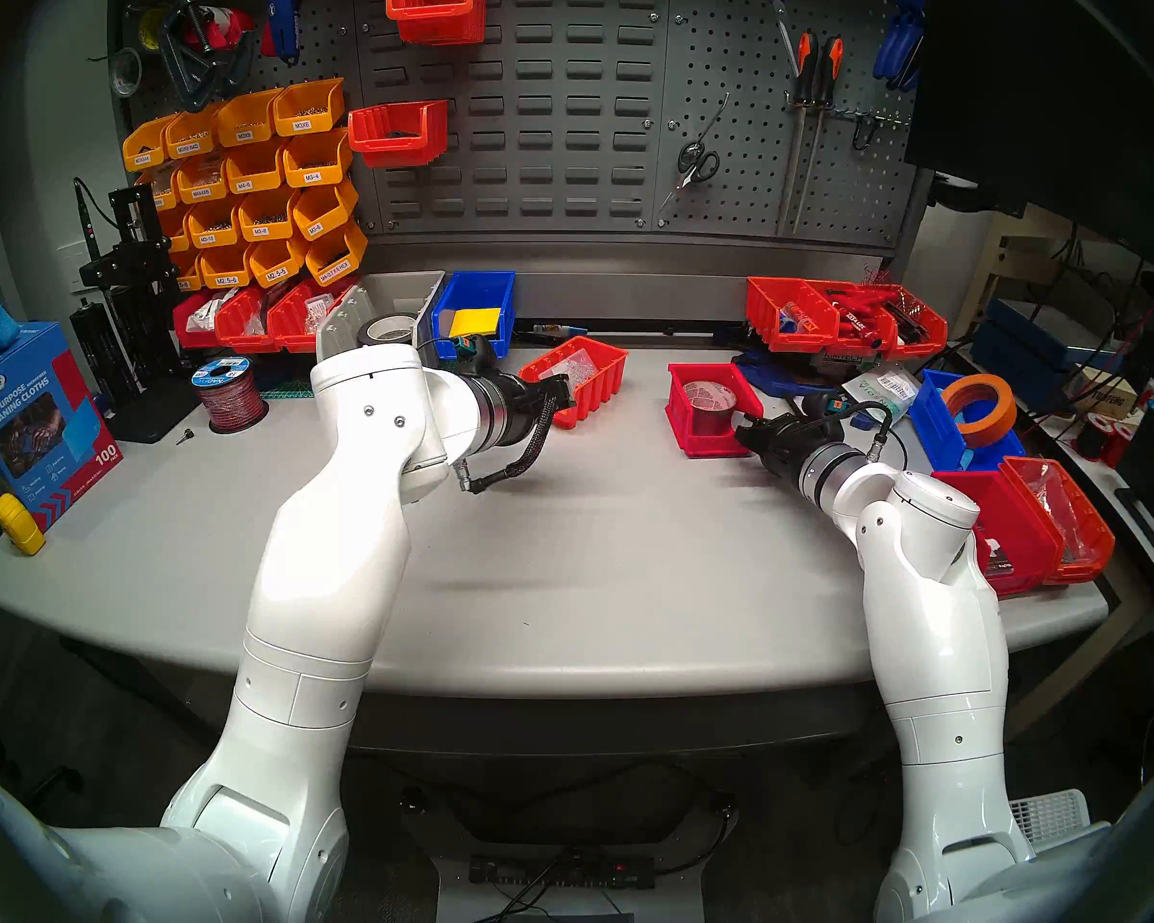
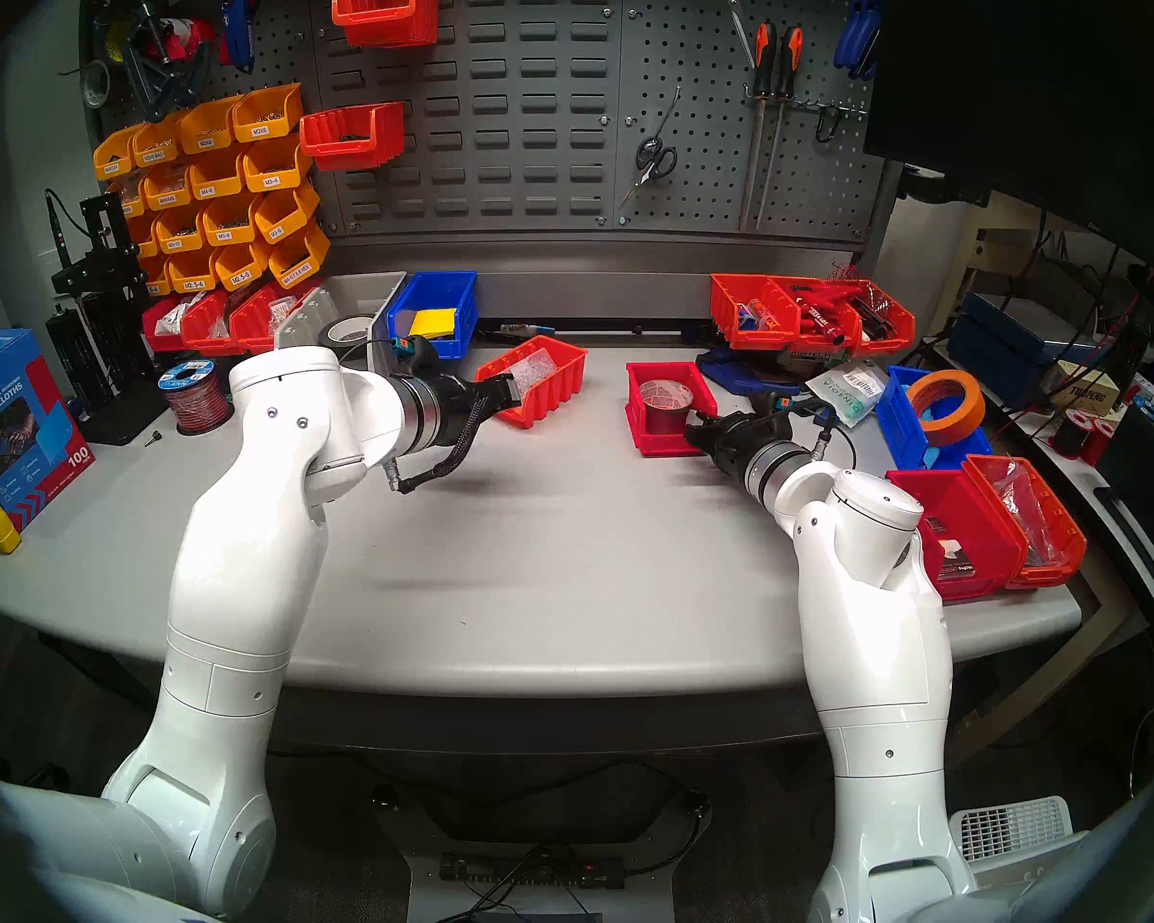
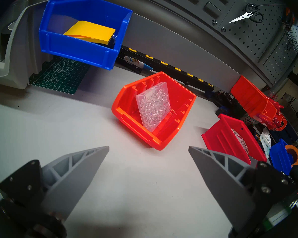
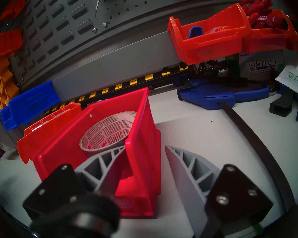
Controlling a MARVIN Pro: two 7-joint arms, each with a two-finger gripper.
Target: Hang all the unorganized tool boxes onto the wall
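We took the blue bin point(image 1: 473, 309) on the rail as our landmark. Just left of it the pale grey bin point(image 1: 388, 302) sat with its black tape roll, already hung on the rail too. In front of the blue bin our left gripper point(image 3: 148, 149) hovered with its jaws spread wide and empty, lined up on the orange-red ribbed bin point(image 3: 153, 110) lying askew on the surface point(image 1: 561, 535), probably ready to straddle a wall of it. Well right of the blue bin, our right gripper point(image 4: 144, 151) had one finger inside the red bin point(image 4: 100, 146) beside the silver tape roll point(image 4: 108, 129) and one outside, straddling its side wall with a gap showing, so no grip was made.
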